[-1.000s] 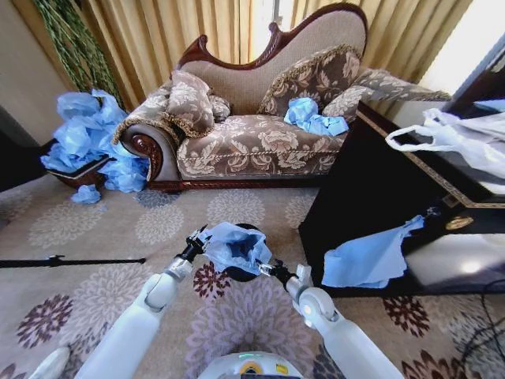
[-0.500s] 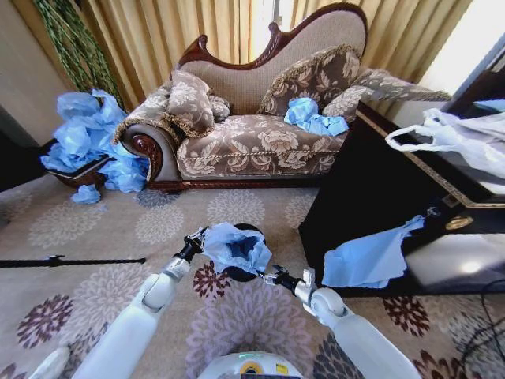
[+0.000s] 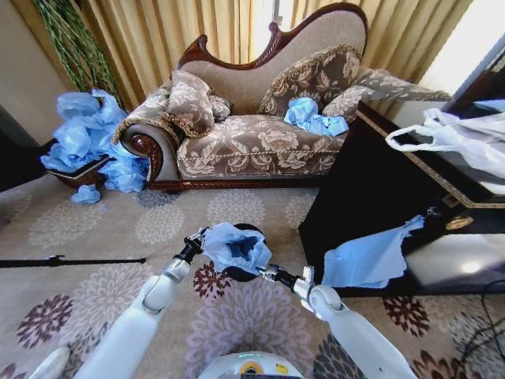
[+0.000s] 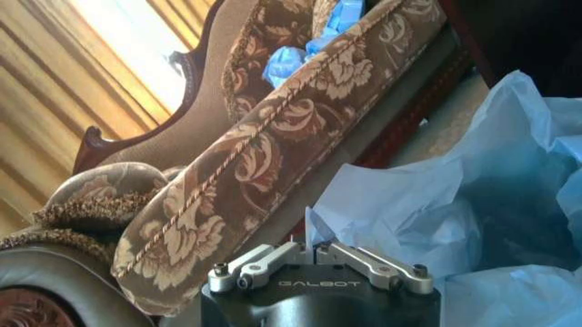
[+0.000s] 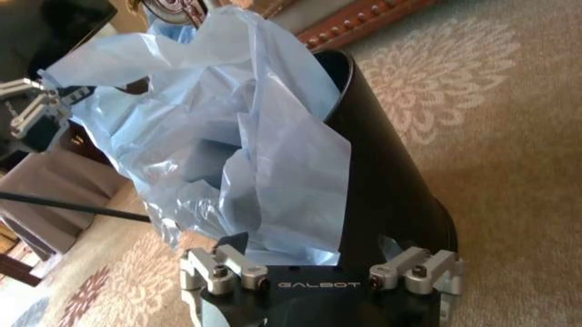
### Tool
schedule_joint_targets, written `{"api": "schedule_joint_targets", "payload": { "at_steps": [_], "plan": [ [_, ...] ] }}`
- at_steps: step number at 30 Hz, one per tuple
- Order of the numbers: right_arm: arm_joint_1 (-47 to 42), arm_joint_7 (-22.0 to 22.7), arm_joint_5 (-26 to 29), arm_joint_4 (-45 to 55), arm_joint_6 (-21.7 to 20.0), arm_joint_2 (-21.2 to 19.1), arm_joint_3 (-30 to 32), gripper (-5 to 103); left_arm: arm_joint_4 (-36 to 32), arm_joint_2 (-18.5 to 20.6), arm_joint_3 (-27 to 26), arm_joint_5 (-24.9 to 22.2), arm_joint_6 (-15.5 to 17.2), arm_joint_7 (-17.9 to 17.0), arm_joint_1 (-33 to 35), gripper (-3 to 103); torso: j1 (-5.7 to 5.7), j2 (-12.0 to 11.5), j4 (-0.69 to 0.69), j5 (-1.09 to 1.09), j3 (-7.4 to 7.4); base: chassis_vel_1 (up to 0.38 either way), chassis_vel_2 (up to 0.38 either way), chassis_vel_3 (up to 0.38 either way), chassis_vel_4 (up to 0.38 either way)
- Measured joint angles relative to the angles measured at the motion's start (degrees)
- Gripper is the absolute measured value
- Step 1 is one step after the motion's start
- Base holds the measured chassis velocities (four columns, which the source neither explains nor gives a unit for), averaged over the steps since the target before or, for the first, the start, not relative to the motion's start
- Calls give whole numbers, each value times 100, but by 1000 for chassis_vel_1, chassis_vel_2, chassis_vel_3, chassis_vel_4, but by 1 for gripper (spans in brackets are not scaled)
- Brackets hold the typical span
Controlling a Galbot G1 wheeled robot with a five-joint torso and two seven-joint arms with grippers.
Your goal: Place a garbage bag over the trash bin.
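Bag: garbage bag (image 3: pixel 236 245) sits bunched on top of the trash bin (image 5: pixel 391 197), on the carpet (image 3: pixel 102 237) right in front of me, between both arms. Mouth is partly open; film droops inside and down one side.
Bin: upright, black. In head view I get just a dark sliver of rim behind the bag; the bag covers most of the top.
L claw: left gripper (image 3: pixel 196 239) is at the bag's left edge, fingers pinched closed on a fold of the film. I judge it's held there to keep that side of the mouth pulled out over the rim.
R claw: right gripper (image 3: pixel 271 275) is low by the bin's near-right side, fingers spread apart w/ nothing between them. Looks placed to take the loose near edge, but that's my read only.
Progress: bag on the bin, not yet seated round the rim; near side is slack.
Head vs wrists: head view gives me the layout of both arms and bin, plus sofa (image 3: pixel 260 118) w/ spare blue bags and the dark cabinet (image 3: pixel 379 181) on the right. R wrist view shows what head can't: bin's bare black wall, and film hanging loose rather than hooked. L wrist view shows the pinch up close, film rising just past the fingertips.
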Motion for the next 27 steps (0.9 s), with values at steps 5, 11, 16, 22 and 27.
{"api": "schedule_joint_targets", "payload": {
  "at_steps": [5, 11, 16, 22, 27],
  "plan": [
    [73, -68, -127, -140, 62, 39, -67, 81, 9, -38, 2, -18, -12, -1, 6, 0, 0, 0, 0, 0, 0, 0, 0, 0, 0],
    [143, -54, -133, -204, 85, 114, -98, 61, 37, -88, 16, -29, -23, -1, -3, 0, 0, 0, 0, -1, 0, 0, 0, 0, 0],
    [227, 78, -119, -248, 133, 206, -114, 38, 54, -122, 25, -39, -29, -1, -10, 0, 0, 0, 0, -1, 0, 0, 0, 0, 0],
    [199, 272, -127, -235, 187, 223, -118, 17, 51, -138, 21, -67, -36, -6, 32, 0, 0, 0, 0, 0, 0, 0, 0, 0, 0],
    [65, 317, -197, -39, 193, 124, -119, 3, 31, -148, 16, -73, -42, -22, 46, 0, 0, 0, 0, 0, -1, 0, 0, 0, 0]
  ]
}}
